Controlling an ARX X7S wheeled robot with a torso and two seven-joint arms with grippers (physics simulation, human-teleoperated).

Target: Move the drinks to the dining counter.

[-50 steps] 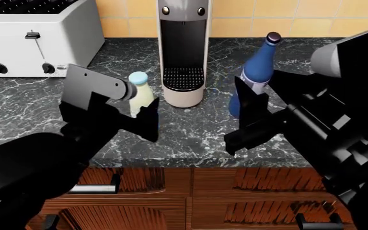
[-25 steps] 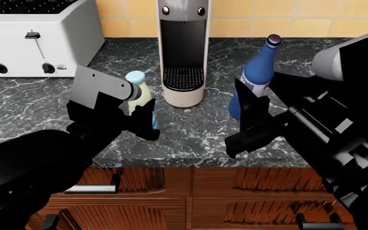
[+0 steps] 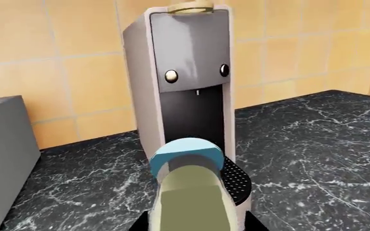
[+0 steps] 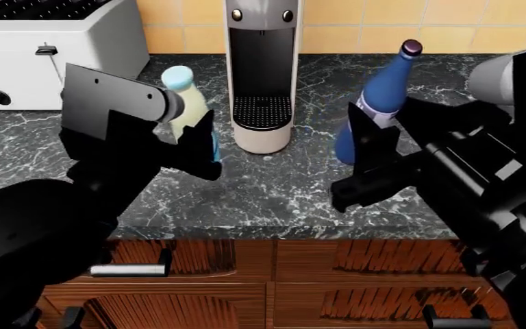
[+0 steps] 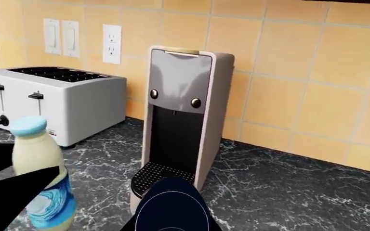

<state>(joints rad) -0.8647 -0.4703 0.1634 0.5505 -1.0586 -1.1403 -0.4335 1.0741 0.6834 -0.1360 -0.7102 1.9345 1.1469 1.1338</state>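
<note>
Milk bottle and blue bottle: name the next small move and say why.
Probably lift both straight up a little further. The left gripper holds the milk bottle and the right gripper the dark-blue bottle, both close beside the coffee machine, so clear it before turning away.

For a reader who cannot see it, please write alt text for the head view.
Two black arms reach over a dark marble counter: the left gripper is at a cream milk bottle, the right gripper at a tilted dark-blue bottle. A coffee machine stands between them, and a toaster behind the left arm.
</note>
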